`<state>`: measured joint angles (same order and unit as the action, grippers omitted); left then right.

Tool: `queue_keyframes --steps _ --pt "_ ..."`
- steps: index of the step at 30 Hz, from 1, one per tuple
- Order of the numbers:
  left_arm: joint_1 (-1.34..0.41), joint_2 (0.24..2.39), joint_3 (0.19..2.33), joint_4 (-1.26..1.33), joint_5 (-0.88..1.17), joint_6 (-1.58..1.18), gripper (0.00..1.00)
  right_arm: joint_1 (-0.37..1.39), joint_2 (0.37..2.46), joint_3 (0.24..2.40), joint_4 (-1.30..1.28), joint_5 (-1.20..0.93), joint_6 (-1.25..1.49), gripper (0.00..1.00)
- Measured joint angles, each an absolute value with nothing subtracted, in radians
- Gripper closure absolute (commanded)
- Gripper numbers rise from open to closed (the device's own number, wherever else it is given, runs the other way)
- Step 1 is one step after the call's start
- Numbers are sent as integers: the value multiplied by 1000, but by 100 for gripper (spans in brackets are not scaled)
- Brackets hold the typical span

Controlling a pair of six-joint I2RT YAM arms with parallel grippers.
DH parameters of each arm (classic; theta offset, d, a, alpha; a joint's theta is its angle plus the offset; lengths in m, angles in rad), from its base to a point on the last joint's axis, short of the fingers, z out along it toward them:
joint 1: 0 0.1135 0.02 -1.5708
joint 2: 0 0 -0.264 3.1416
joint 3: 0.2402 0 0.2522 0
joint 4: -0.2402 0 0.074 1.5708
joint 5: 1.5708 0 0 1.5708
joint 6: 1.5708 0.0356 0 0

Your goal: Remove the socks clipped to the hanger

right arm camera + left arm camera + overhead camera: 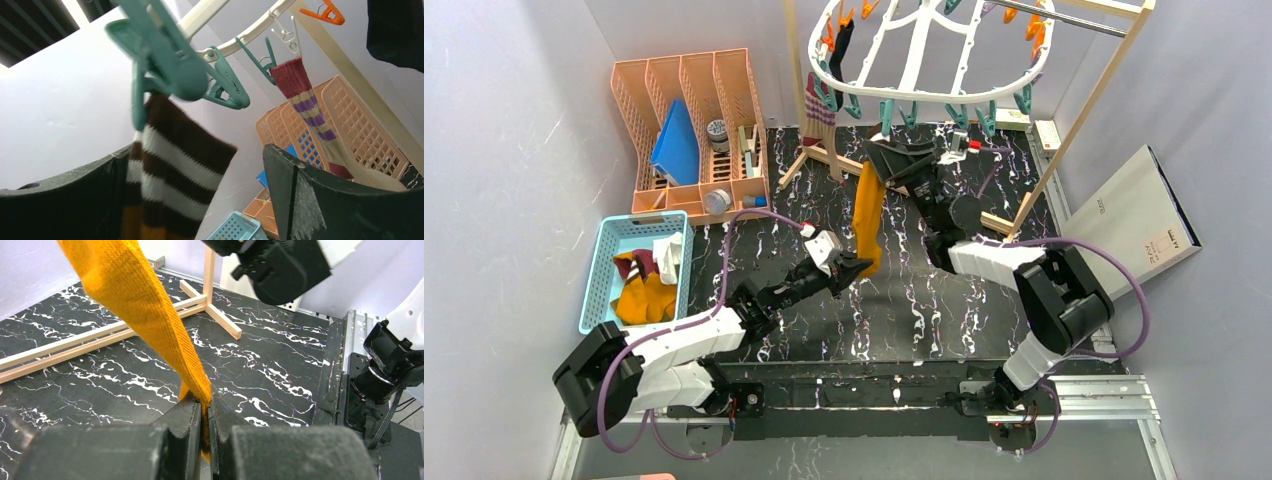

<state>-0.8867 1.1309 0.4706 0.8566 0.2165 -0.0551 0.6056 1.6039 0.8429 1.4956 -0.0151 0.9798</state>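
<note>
The white oval hanger [921, 50] hangs at the top centre with orange and teal clips on its rim. A mustard yellow sock [867, 215] with a brown-and-white striped cuff [175, 160] hangs from a teal clip [165, 65]. My left gripper [856, 265] is shut on the sock's lower end [145, 305], with the fabric pinched between its jaws [205, 415]. My right gripper [894, 158] is open just under the clip, with the cuff between its fingers [200, 190]. A maroon striped sock [307, 100] and a black sock [839, 45] still hang on the hanger's left rim.
A teal basket [599, 290] at the left holds several socks. A peach organiser [729, 80] stands behind it. The wooden frame [1074, 125] with its metal rod [1064, 18] carries the hanger. A white box [1129, 215] leans at the right.
</note>
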Motion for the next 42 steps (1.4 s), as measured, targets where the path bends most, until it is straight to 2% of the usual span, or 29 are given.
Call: queue_keyframes --steps 6,29,42 --pt "-887 1144 471 858 227 -68 100 574 1681 921 1497 -60 1056 3" --pt "-888 1222 523 859 255 -80 100 511 1723 1051 1514 -141 1176 30" --pt "-891 1235 529 859 258 -91 100 495 1721 1051 1514 -137 1177 30"
